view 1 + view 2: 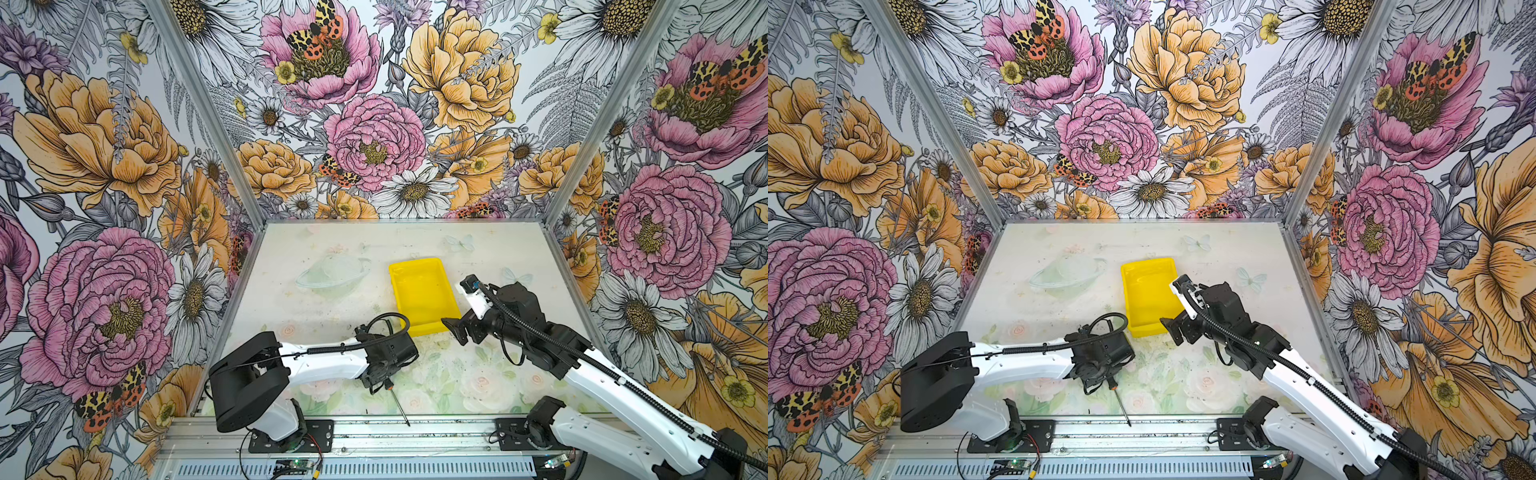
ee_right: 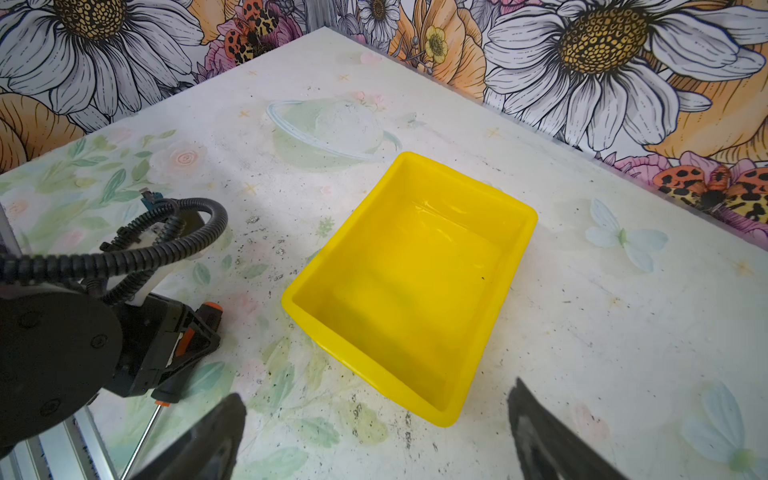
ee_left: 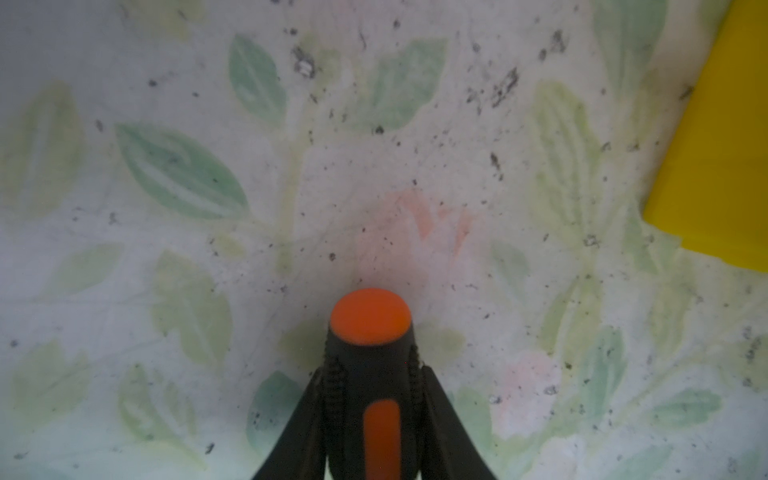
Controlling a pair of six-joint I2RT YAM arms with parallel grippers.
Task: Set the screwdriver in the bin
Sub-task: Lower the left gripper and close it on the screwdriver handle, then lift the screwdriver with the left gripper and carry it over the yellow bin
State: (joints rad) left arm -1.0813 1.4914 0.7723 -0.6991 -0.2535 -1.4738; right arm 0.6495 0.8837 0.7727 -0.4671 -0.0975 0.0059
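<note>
The screwdriver (image 1: 389,384) has a black and orange handle, and its thin silver shaft points over the table's front rail. My left gripper (image 1: 380,376) is shut on that handle. In the left wrist view both black fingers press the handle's ribbed sides (image 3: 370,365), and the orange end cap sticks out past them. The empty yellow bin (image 1: 422,295) sits mid-table, beyond and right of the left gripper. My right gripper (image 1: 457,330) hovers open at the bin's near right corner, with nothing between its fingers (image 2: 224,419). From the right wrist I see the bin (image 2: 411,282) and the held screwdriver (image 2: 208,311).
Floral walls close in the table on the left, back and right. A metal rail (image 1: 374,434) with both arm bases runs along the front edge. The bin's corner (image 3: 719,166) shows in the left wrist view. The mat is speckled with dark grit.
</note>
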